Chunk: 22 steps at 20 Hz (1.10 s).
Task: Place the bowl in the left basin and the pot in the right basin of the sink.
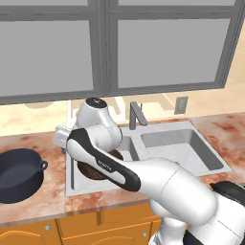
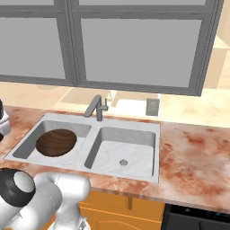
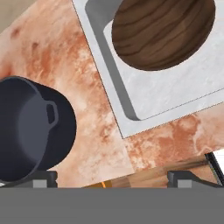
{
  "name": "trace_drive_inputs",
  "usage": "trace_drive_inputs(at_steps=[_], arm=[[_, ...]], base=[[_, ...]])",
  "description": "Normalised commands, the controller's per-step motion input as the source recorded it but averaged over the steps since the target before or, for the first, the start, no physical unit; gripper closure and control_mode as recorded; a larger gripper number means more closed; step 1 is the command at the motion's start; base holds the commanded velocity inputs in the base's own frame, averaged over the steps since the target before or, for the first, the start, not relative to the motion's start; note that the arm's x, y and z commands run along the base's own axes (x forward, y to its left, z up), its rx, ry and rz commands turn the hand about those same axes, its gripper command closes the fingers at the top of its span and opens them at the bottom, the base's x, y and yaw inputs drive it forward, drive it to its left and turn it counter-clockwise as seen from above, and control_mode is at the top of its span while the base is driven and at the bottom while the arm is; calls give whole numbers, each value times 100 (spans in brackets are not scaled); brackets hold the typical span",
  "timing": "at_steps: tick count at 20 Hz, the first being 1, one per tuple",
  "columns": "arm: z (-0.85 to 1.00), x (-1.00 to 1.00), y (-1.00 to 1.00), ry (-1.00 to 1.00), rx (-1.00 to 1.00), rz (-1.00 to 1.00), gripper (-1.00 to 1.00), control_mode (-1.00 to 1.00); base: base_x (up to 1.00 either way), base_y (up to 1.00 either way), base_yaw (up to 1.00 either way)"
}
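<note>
Bowl (image 2: 56, 142) sits in left basin (image 2: 27, 143): done. Pot (image 1: 18, 174) on counter (image 1: 52, 189) left of sink (image 2: 155, 130); right basin (image 2: 121, 155) awaits it. Tool (image 3: 113, 177) spread, holding nothing.

The arm (image 1: 143, 177) is glossy white, built of thick rounded links that swell into bulbous joints. A black band curves along the side of one link, bearing small pale lettering too fine to read. The topmost joint ends in a dark round cap with a small light mark on it. In the right base view a white joint (image 2: 18, 188) shows a black collar around a grey, dome-like end. The gripper (image 3: 113, 179) has two small dark grey, blocky fingertips.
</note>
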Motion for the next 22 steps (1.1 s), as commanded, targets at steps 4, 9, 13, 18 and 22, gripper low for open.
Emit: trace_drive_inputs(at_steps=[4,9,13,18,22], arm=[[0,-6,24,15,0,0,-100,-100],[-2,-4,30,1,0,0,-100,-100],[-6,0,30,-4,-1,-2,-100,-100],[-7,4,25,-3,-3,-5,-100,-100],[-16,10,20,0,0,-6,-100,-100]], base=[[0,0,0],[0,0,0],[0,0,0],[0,0,0],[0,0,0]])
